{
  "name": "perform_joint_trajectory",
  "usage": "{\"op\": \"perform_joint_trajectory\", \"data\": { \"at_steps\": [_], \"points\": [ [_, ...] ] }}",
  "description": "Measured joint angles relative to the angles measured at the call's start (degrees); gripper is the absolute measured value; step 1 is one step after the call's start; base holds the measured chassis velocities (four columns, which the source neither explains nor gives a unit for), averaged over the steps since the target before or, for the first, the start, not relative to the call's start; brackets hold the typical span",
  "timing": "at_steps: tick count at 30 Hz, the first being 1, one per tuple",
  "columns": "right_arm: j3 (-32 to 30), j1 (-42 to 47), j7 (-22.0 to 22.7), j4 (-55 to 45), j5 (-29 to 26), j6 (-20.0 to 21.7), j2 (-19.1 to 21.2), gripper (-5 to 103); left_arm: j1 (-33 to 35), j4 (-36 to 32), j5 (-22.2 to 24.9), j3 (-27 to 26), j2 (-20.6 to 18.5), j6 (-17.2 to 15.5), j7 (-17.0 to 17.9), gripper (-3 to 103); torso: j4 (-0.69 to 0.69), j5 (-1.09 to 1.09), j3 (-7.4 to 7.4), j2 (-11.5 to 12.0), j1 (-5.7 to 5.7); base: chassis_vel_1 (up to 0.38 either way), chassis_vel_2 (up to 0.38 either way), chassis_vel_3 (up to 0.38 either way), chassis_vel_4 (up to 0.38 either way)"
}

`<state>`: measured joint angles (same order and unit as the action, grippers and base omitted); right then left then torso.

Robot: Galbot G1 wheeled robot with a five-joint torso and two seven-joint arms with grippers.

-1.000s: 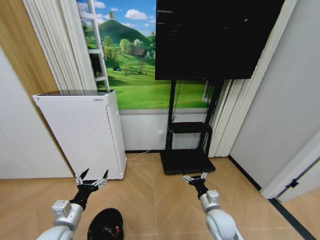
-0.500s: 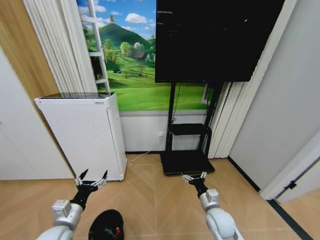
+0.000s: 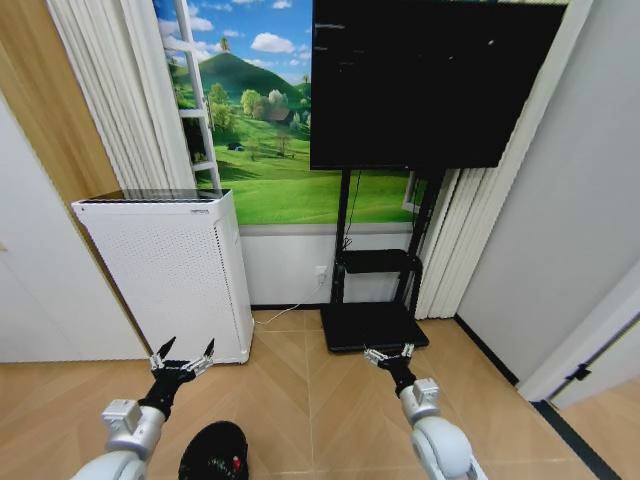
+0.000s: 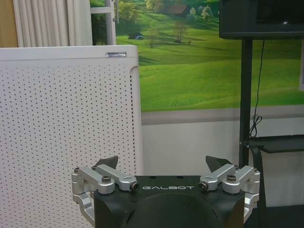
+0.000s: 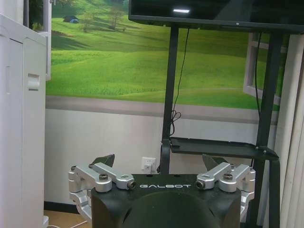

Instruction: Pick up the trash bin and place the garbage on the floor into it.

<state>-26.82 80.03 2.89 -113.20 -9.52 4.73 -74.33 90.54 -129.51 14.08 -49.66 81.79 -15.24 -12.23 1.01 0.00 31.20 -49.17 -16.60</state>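
The trash bin (image 3: 213,452), small, round and black, stands on the floor (image 3: 300,400) at the bottom of the head view, just right of my left arm. A small red spot (image 3: 235,462) shows at its rim; I cannot tell what it is. No other garbage is in view. My left gripper (image 3: 183,352) (image 4: 166,164) is open and empty, held forward above the floor in front of the white air purifier. My right gripper (image 3: 389,353) (image 5: 159,161) is also open and empty, pointing at the TV stand's base.
A tall white air purifier (image 3: 165,270) stands at the left against the wall. A black TV (image 3: 430,80) on a black stand with a shelf (image 3: 375,257) and a floor plate (image 3: 372,324) is ahead. Curtains hang on both sides. A white wall (image 3: 560,250) closes the right.
The whole head picture has shifted a little, with the purifier and wall lower and more to the right, so the camera has moved. Both arms keep the same pose, grippers open.
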Motion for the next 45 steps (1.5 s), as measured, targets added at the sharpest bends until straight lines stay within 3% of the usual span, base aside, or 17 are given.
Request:
{"op": "perform_joint_trajectory", "data": {
  "at_steps": [14, 45],
  "points": [
    [-1.1, 1.2, 0.0, -0.8, -0.1, -0.2, 0.1, 100, 0.0, -0.1, 0.0, -0.1, -0.1, 0.2, -0.1, 100, 0.01, 0.00, -0.18, 0.3, 0.12, 0.025, -0.021, -0.030, 0.027],
    [-1.6, 1.0, -0.4, 0.2, -0.7, -1.1, 0.7, 100, 0.3, -0.7, -0.5, -0.2, 0.4, 0.3, -1.3, 100, 0.01, 0.00, -0.38, 0.7, 0.27, 0.164, -0.184, -0.164, 0.185]
  ]
}}
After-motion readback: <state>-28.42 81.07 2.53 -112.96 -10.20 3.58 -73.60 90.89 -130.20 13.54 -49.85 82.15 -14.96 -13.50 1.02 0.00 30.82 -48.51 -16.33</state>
